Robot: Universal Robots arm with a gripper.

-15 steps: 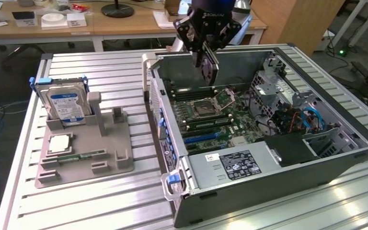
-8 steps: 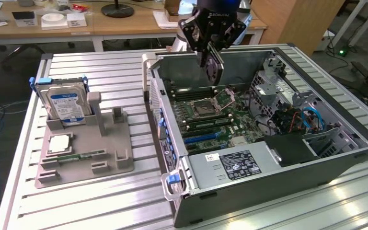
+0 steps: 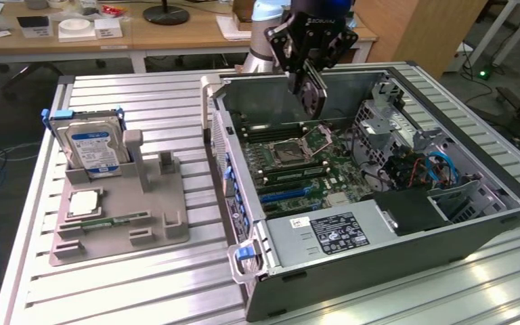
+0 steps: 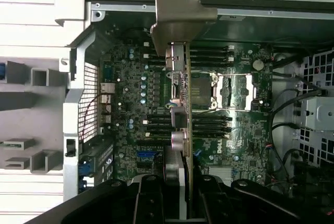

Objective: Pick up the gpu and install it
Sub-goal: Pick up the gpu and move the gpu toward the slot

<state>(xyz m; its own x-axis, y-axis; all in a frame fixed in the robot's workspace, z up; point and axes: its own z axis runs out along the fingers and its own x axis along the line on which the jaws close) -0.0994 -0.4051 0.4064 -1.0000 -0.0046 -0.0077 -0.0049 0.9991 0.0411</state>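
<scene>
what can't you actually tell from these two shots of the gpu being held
- gpu faces: the wrist view sees it edge-on; in the exterior view the end effector covers its upper part.
- motherboard slot under the gpu: hidden by the gpu itself in the wrist view.
- arm above the end effector: cut off by the exterior view's edge.
</scene>
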